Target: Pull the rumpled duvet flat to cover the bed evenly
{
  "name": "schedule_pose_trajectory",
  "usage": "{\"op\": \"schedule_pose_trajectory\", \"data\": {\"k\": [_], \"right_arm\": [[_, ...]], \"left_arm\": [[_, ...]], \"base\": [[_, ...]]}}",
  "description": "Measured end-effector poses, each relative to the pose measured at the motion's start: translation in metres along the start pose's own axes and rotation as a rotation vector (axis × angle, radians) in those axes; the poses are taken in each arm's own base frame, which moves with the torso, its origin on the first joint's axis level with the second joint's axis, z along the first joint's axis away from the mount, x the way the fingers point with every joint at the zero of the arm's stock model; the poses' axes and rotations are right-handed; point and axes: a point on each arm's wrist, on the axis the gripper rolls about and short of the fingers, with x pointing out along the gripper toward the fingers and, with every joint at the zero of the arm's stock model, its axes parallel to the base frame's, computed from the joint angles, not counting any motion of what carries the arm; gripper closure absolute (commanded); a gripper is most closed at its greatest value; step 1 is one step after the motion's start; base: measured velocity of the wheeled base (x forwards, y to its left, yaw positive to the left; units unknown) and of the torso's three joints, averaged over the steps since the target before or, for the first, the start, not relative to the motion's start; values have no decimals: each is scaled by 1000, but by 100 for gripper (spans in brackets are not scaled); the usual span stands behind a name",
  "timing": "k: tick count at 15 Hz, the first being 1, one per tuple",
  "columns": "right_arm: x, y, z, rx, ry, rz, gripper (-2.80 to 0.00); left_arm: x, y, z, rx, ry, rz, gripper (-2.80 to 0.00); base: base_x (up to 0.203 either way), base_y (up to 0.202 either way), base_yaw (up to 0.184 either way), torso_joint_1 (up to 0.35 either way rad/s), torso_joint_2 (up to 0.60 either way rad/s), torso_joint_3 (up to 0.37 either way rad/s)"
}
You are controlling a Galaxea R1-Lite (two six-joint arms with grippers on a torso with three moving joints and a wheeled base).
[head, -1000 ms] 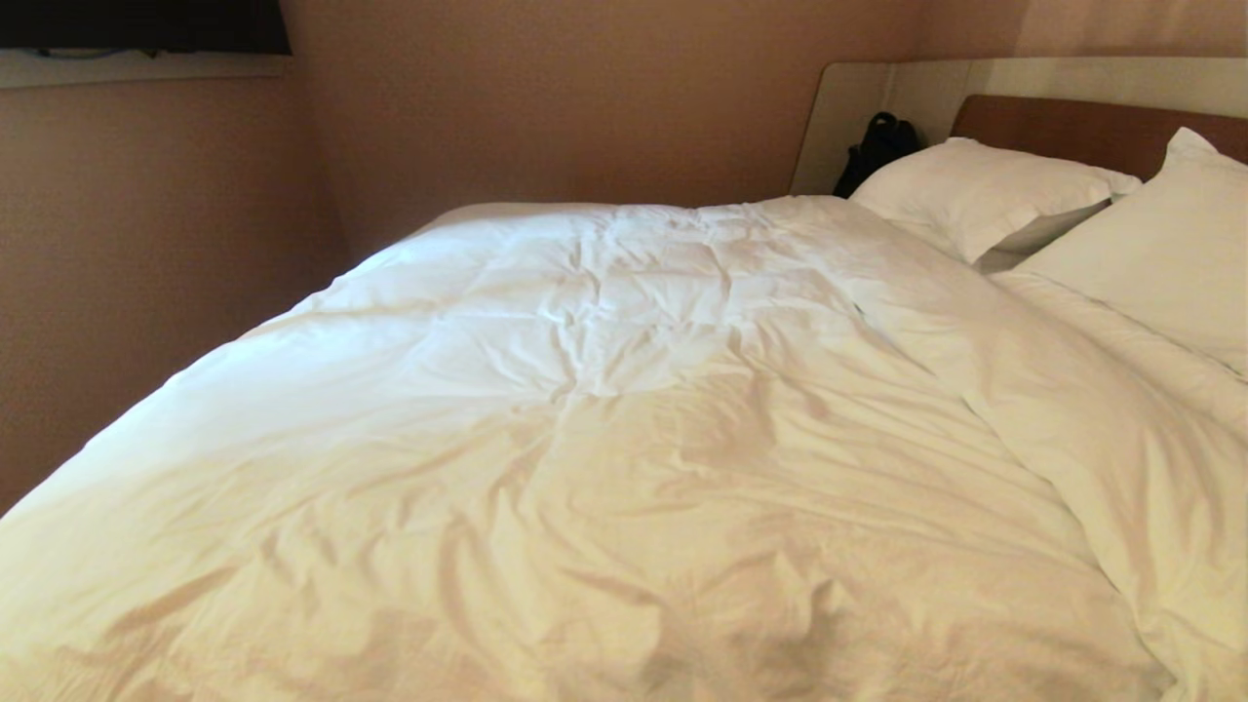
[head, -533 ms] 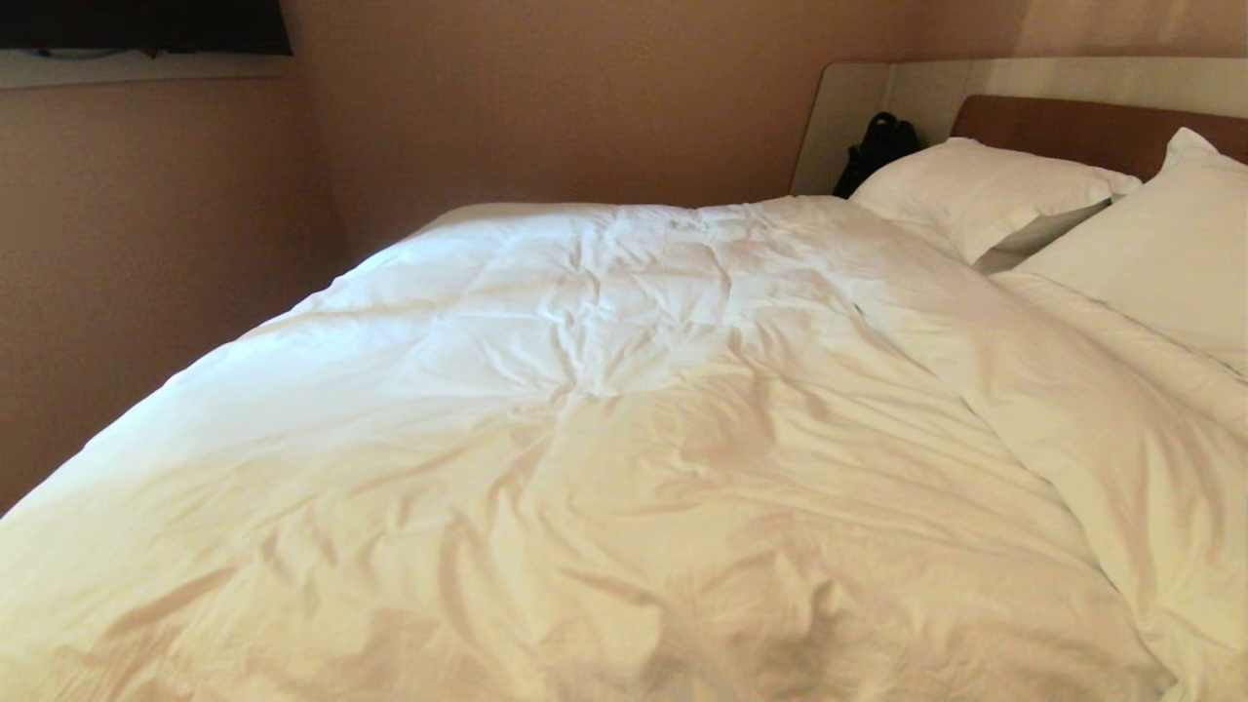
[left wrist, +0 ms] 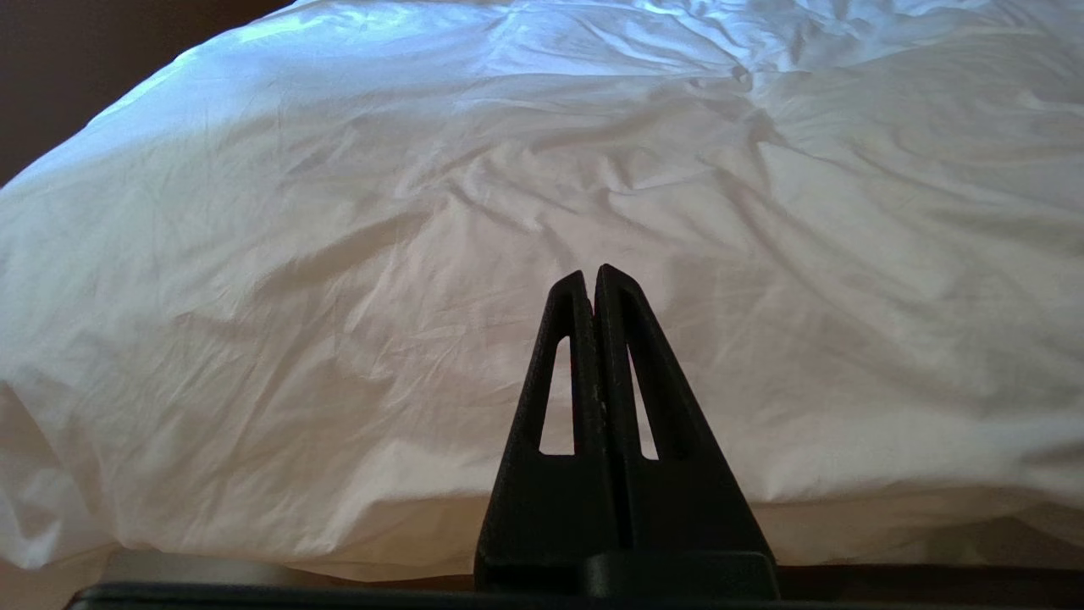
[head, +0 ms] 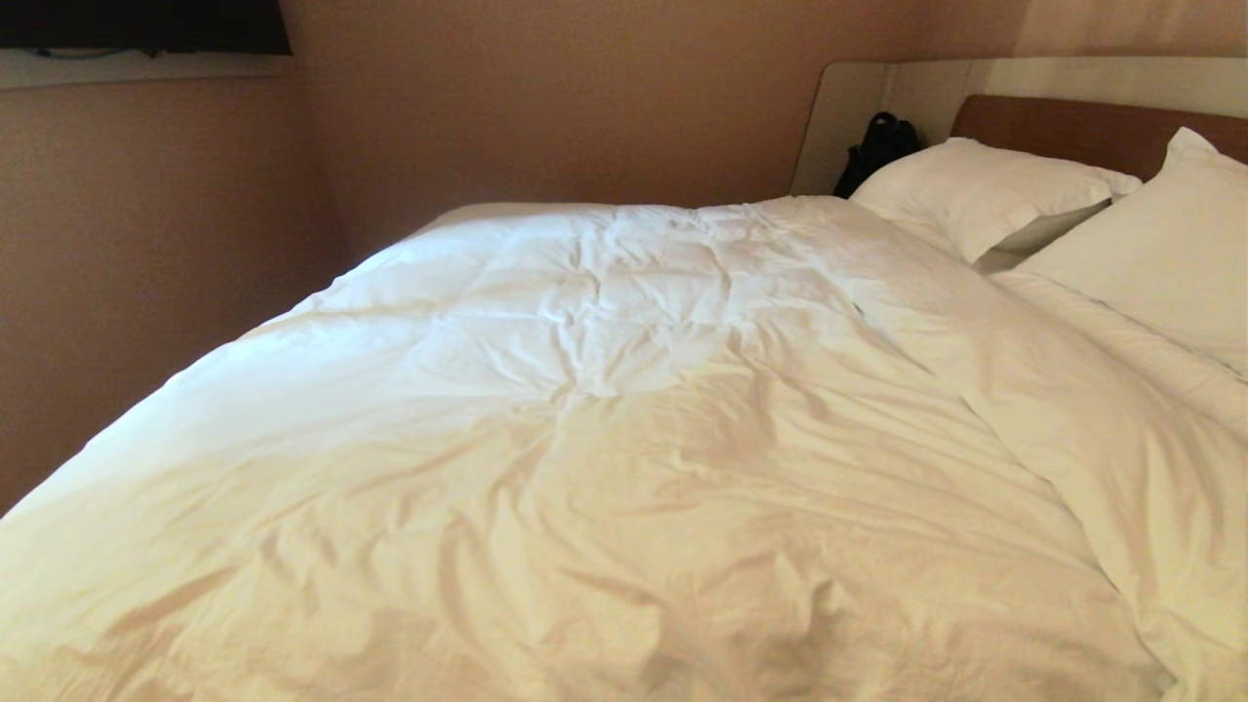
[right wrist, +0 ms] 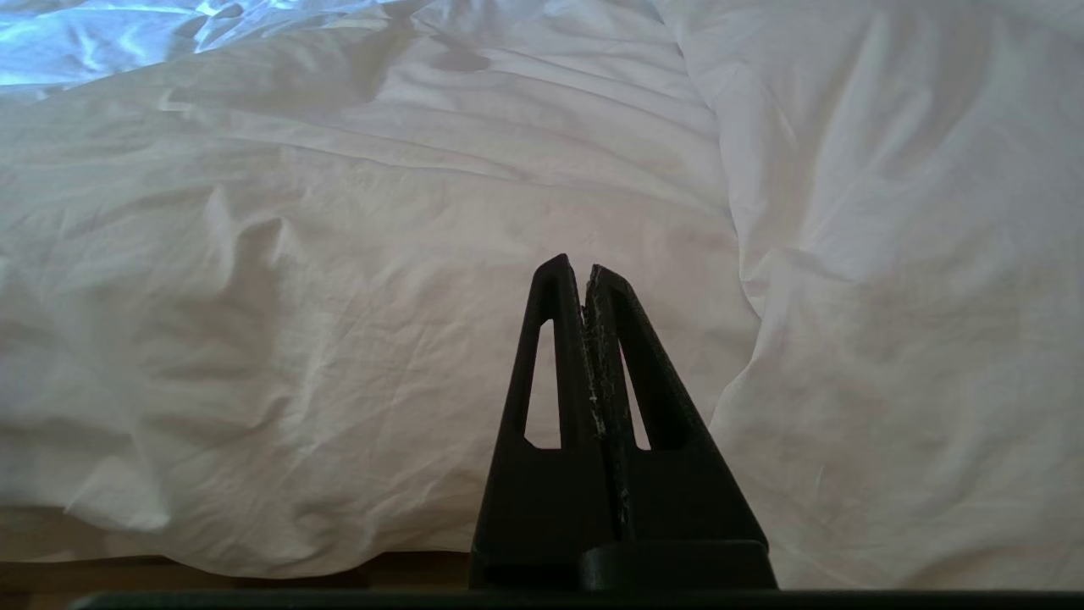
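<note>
Spread over the bed but creased, the puffy duvet looks soft, bulky and yielding, best pinched along its near hanging edge, while the left pincer and right pincer sit pressed together, empty.

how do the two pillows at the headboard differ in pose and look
The far pillow lies lower and nearly flat; the near pillow is propped steeper, its corner rising in front of the headboard. The far pillow shows whole, with a black bag just behind it; the near pillow is cut off by the picture's edge. Both are white and sit past the top edge of the duvet.
</note>
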Motion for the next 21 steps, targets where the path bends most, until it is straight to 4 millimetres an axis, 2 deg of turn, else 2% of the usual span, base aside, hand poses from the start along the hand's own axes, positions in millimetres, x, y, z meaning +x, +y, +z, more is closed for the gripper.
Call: {"op": "schedule_pose_trajectory", "data": {"k": [21], "right_arm": [[0, 0, 0, 0, 0, 0, 0]], "left_arm": [[0, 0, 0, 6, 0, 0, 0]], "base": [[0, 0, 0, 0, 0, 0]]}}
